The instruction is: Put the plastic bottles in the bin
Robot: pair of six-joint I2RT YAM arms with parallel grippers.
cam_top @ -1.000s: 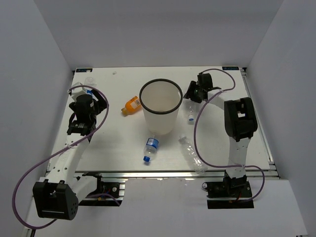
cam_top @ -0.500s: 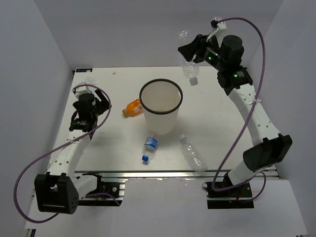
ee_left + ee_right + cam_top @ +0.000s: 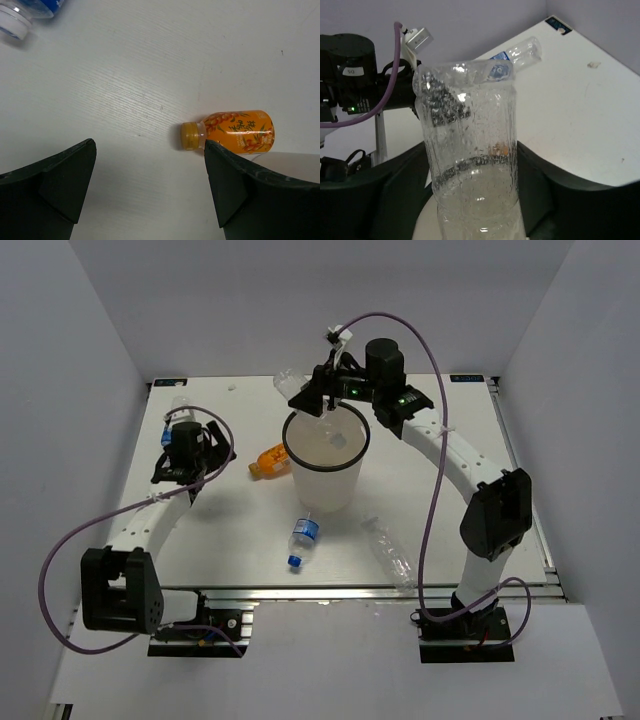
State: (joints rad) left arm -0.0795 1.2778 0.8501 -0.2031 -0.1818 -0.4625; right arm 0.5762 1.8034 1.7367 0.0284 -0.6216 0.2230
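Observation:
My right gripper [image 3: 312, 400] [image 3: 472, 147] hangs over the bin [image 3: 325, 490], opening around a clear bottle [image 3: 292, 385] [image 3: 470, 130] that tilts with its cap end down inside the black rim. The fingers [image 3: 540, 170] are opening away from both flanks of this bottle. My left gripper [image 3: 188, 462] [image 3: 150, 145] stands open and empty low over the table, left of the bin. The orange bottle [image 3: 268, 458] [image 3: 235, 131] lies on its side just beyond the left gripper's right finger [image 3: 235, 190]. A blue-labelled bottle [image 3: 303, 538] and a clear bottle [image 3: 390, 552] lie in front of the bin.
Another blue-labelled bottle [image 3: 180, 403] [image 3: 25, 10] [image 3: 520, 52] lies at the back left corner, behind the left arm. White walls close the table on the left, back and right. Purple cables loop from both arms.
The right arm has swung from high at the back right to over the bin, carrying the clear bottle. The left gripper has edged toward the orange bottle.

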